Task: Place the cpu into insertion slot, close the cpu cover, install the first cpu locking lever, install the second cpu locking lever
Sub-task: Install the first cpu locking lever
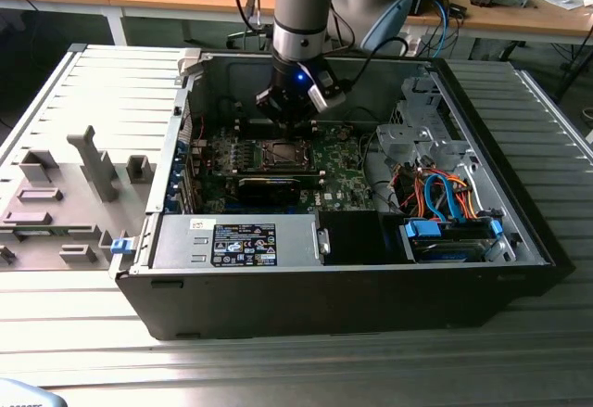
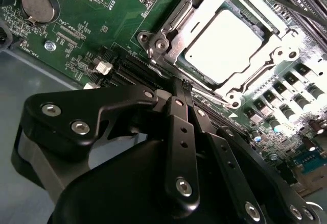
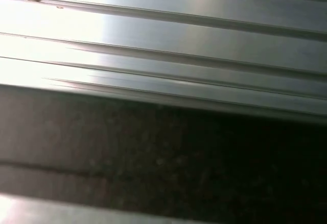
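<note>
Just tool [image 2: 183, 89] beside cpu cover [image 2: 176, 27].

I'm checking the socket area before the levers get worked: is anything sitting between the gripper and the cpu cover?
Nothing visible does. In the second wrist view the gripper sits right at the edge of the cpu cover, which lies down around the cpu. Bare green motherboard surrounds the socket.

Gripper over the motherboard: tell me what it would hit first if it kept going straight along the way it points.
Most likely the near edge of the cpu cover, which lies closed over the cpu. The gripper points at that edge of the socket on the motherboard; depth is unclear.
</note>
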`<move>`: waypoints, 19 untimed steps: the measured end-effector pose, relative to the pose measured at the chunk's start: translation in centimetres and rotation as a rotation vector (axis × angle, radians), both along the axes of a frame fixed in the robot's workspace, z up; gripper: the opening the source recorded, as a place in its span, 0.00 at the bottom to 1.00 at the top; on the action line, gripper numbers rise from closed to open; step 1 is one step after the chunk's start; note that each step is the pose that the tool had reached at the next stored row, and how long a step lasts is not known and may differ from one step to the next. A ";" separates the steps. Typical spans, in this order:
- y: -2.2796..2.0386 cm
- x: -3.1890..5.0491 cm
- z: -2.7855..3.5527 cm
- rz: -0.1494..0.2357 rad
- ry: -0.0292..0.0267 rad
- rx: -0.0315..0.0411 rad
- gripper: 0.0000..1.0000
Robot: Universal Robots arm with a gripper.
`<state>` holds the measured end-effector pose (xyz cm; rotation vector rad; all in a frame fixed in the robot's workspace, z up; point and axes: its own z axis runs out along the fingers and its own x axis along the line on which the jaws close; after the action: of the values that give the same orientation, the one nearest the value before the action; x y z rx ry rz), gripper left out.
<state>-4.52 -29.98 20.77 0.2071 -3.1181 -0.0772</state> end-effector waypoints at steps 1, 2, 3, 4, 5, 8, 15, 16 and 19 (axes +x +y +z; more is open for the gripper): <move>0.00 -0.01 0.17 0.000 0.0000 -0.0001 0.11; 0.00 0.00 0.27 0.000 -0.0001 0.0000 0.11; 0.01 0.00 0.30 0.000 -0.0002 0.0002 0.11; 0.01 0.00 0.30 0.000 -0.0003 0.0002 0.11; -0.01 -0.01 0.30 0.000 -0.0001 0.0000 0.11; -0.06 0.00 0.23 0.000 0.0007 -0.0002 0.11; -0.50 0.01 0.06 0.000 0.0017 -0.0001 0.11; -0.58 0.02 -0.02 0.000 0.0021 0.0001 0.11; -0.73 0.06 -0.19 0.000 0.0041 -0.0002 0.11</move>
<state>-4.45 -30.71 20.58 0.2064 -3.1141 -0.0771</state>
